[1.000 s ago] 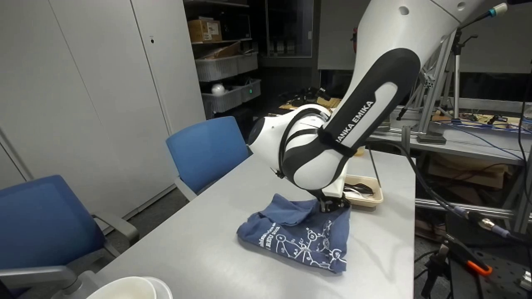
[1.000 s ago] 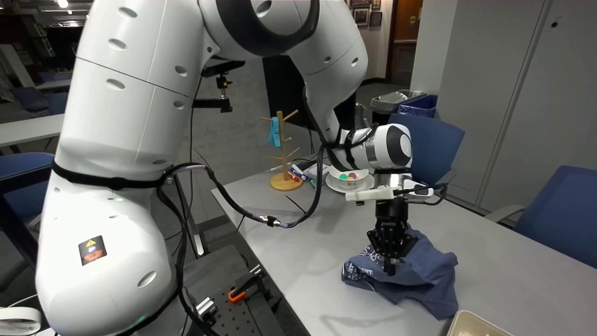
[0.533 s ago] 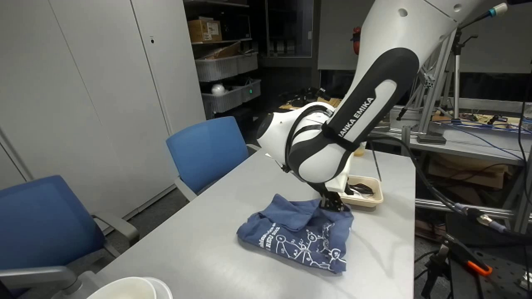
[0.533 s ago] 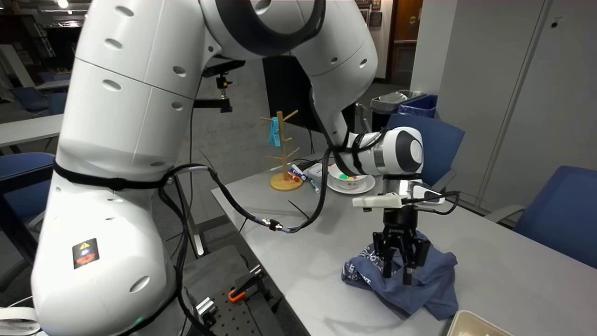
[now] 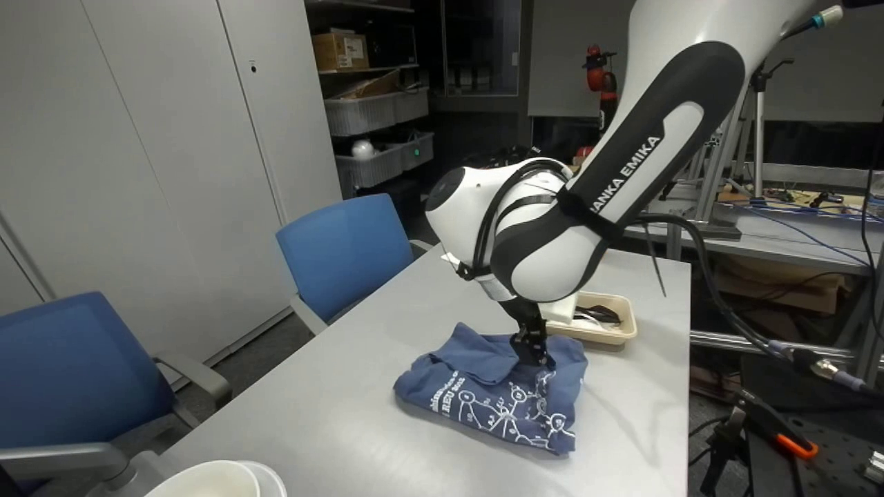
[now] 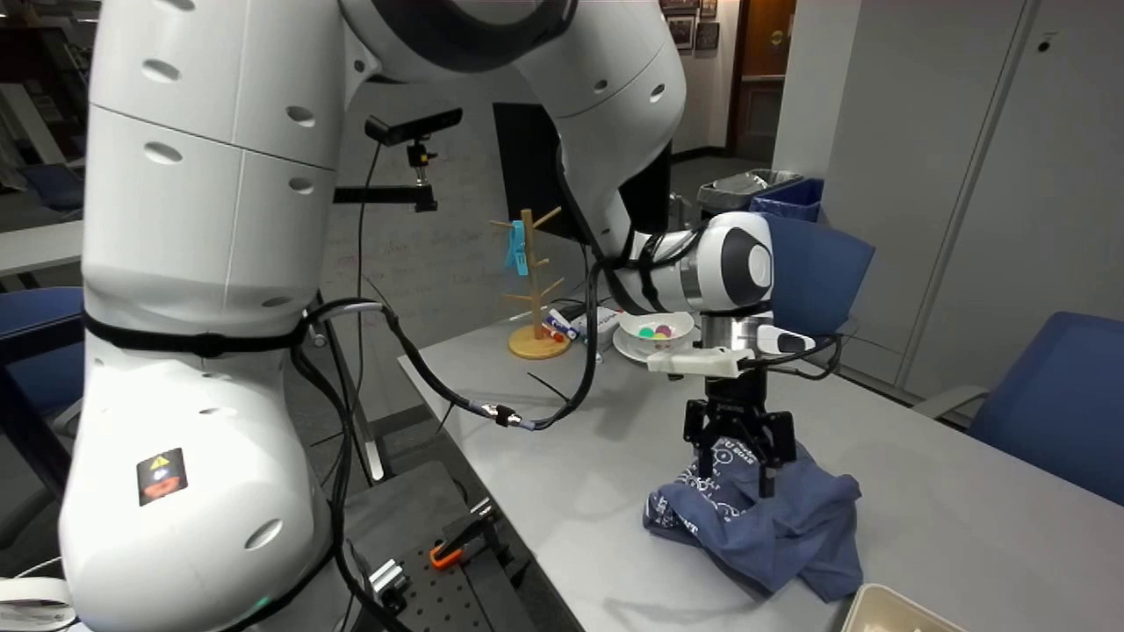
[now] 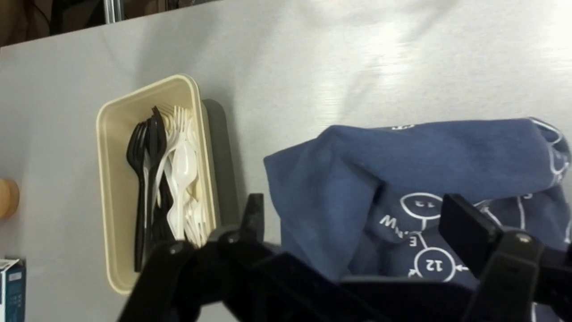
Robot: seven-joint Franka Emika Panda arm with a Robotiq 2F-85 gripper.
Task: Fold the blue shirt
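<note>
Blue shirt right under my fingers, and they're spread wide; whether they touch it, I can't tell! It lies rumpled, partly folded over, between the long edges of the table; just beside it, nearer a corner, a cream tray.

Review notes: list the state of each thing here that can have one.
Blue shirt: partly folded, rumpled, print partly covered.
Pincer: open, holding nothing, over the blue shirt; contact unclear.
Tray: upright, holding black and white cutlery.
Bowl: upright on a plate, coloured balls inside.
Wooden rack: upright.
Light-blue object: hanging on the wooden rack.
Markers: lying by the wooden rack, caps unclear.
Cabinet doors: closed.
</note>
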